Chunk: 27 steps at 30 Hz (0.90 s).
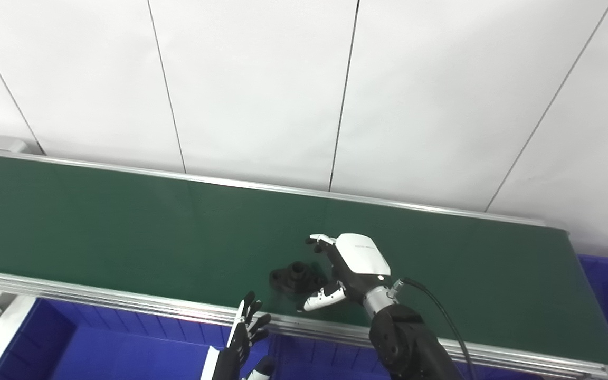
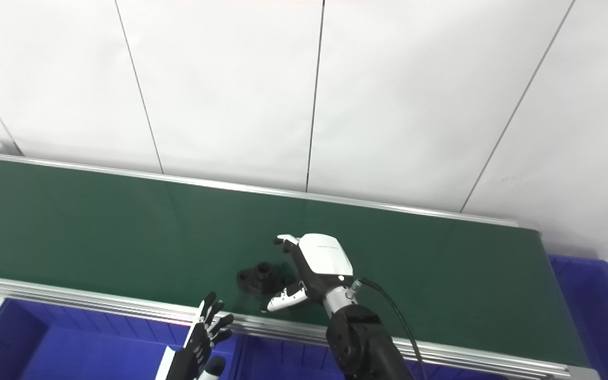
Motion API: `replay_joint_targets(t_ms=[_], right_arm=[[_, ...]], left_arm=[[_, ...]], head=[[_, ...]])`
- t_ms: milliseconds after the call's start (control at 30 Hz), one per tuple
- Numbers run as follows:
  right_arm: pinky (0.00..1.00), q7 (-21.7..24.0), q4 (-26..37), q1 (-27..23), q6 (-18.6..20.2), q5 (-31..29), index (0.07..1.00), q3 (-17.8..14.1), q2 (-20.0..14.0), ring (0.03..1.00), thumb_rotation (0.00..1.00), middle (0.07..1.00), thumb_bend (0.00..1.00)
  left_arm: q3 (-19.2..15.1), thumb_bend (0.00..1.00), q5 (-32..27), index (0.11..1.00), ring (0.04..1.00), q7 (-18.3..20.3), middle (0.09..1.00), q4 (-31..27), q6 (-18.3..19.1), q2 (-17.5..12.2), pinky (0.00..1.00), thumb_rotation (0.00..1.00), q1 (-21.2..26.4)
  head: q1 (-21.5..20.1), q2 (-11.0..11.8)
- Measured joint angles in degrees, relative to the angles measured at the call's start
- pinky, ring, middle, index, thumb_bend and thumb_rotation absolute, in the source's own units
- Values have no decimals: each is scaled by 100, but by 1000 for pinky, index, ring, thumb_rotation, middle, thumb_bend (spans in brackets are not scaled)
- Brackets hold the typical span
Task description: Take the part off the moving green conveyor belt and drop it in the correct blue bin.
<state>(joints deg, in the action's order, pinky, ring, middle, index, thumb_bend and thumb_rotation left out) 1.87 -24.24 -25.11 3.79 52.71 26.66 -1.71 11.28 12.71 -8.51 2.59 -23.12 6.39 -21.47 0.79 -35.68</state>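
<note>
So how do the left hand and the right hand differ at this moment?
The right hand is out over the green belt, beside the black part; the left hand hangs at the belt's near rail, above a blue bin.
The right hand shows a white back; the left hand looks mostly black.
The right hand's fingers curve toward the part; the left's point upward.
Both are open and hold nothing.

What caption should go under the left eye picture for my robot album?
Right hand, open, reaches over the green belt toward a black part; left hand waits above a blue bin.
</note>
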Motion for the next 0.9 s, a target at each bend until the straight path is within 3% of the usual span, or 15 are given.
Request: replay_joint_targets(t_ms=[67, 167, 300, 333, 433, 533, 900], right_arm=[[238, -168, -143, -13, -3, -36, 782, 27, 34, 348, 334, 546, 931], [237, -315, -276, -43, -3, -69, 777, 83, 44, 342, 332, 535, 913], [319, -513, -443, -98, -3, -71, 719, 183, 50, 437, 331, 598, 840], [358, -548, -476, -104, -3, -65, 676, 211, 48, 470, 328, 593, 765], [271, -765, -656, -171, -9, -41, 601, 320, 6, 332, 226, 429, 623], [229, -958, -808, -223, -19, -116, 513, 375, -31, 285, 152, 385, 529], [215, -1327, -1002, -299, -33, -292, 489, 493, -170, 272, 140, 374, 507]], left_arm=[[4, 786, 0, 1000, 865, 0, 937, -52, 12, 0, 816, 883, -28], [11, 791, -2, 1000, 860, 0, 934, -130, 28, 1, 806, 880, -67], [15, 787, -2, 1000, 855, 1, 934, -183, 104, 2, 794, 880, -104], [17, 783, -2, 1000, 852, 1, 930, -193, 122, 2, 787, 876, -116], [24, 779, -9, 1000, 855, 12, 933, -231, 155, 2, 792, 868, -142], [37, 778, -12, 1000, 856, 51, 934, -342, 191, 2, 800, 870, -191], [40, 770, -131, 1000, 846, 127, 924, -363, 226, 1, 805, 876, -202]], head=[[26, -26], [53, -61], [70, -123], [62, -149], [44, -167], [27, -193], [-44, -229]])
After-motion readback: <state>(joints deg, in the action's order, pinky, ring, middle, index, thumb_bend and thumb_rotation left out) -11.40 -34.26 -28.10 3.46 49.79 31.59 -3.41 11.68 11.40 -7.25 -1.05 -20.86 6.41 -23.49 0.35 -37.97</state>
